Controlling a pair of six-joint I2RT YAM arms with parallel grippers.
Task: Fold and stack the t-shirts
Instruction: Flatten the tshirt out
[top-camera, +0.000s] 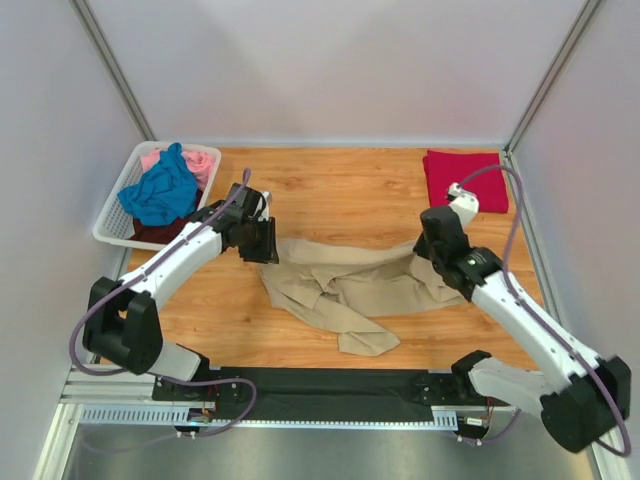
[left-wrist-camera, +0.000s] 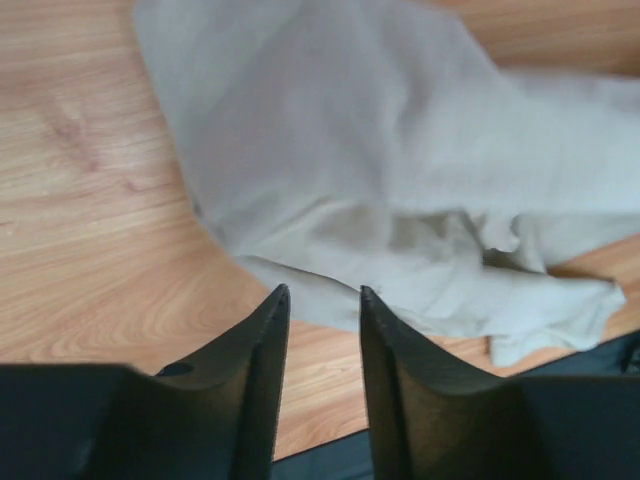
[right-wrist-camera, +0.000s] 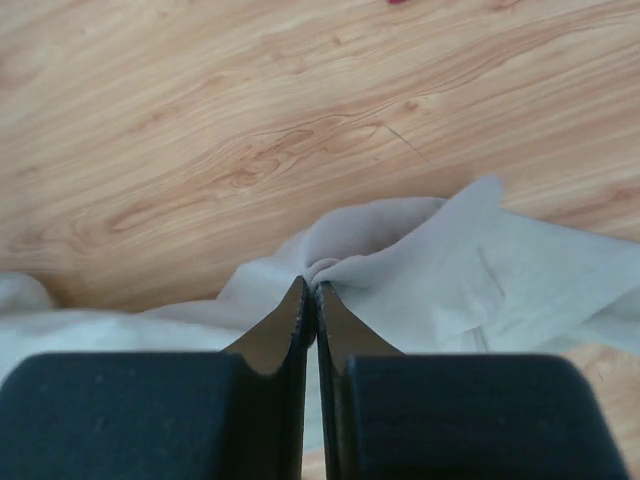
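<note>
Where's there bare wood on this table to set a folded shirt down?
Bare wood runs along the far edge between the white basket and the folded red t-shirt. The middle is crowded: the tan t-shirt sprawls between the left gripper and right gripper.

Bright, even overhead light; faint soft shadows on the tabletop (top-camera: 350, 190). Wrist views are slightly blurred, the tan shirt (left-wrist-camera: 330, 150) washed pale.

On the table (top-camera: 340, 190) a crumpled shirt (top-camera: 340, 290) lies central, a basket (top-camera: 112, 228) of shirts (top-camera: 160, 192) far-left, a folded shirt (top-camera: 465, 178) far-right.
</note>
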